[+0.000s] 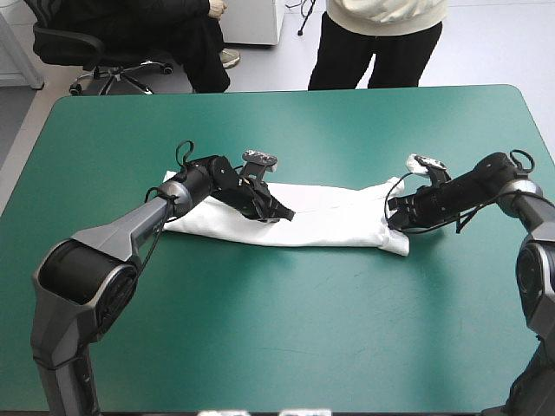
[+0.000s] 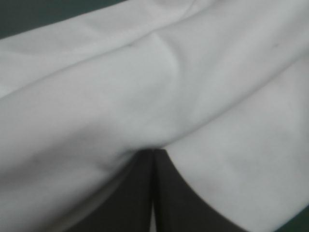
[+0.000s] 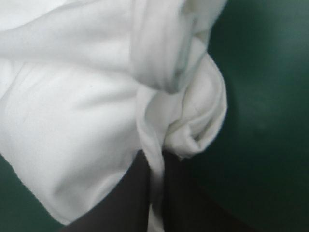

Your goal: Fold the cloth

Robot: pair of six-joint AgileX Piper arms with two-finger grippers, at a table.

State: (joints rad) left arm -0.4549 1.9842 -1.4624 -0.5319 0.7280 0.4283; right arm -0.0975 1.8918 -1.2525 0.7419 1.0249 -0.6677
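Along the left edge of the desk (image 1: 78, 130) the teal-green cover (image 1: 277, 329) lies bare, so there is open room between that edge and the left end of the T-shirt (image 1: 334, 221). The T-shirt is folded into a long, narrow white band. It runs left to right across the middle of the desk, well apart from both the far edge and the near edge.

The left arm comes in from the near left corner and lies over the left part of the band. The left pincer (image 1: 280, 213) rests on top of the cloth, a little left of the band's middle. In the left wrist view its two black fingers (image 2: 174, 193) meet in a pointed arch with only a thin sliver of white between them (closed on nothing, the white being cloth beyond them). Soft creases bunch right ahead of the tips.

Farther right the band lies flat and uncovered up to its right end, which sits slightly nearer the near edge than the left end does. The right pincer (image 1: 395, 213) is at that right end. The right wrist view shows its fingers (image 3: 133, 198) nearly together, with a strip of white cloth pinched between them. A rolled corner of the T-shirt bulges just beside the tips. Past that corner the cover is bare out to the desk's right edge, where only the right arm reaches in.
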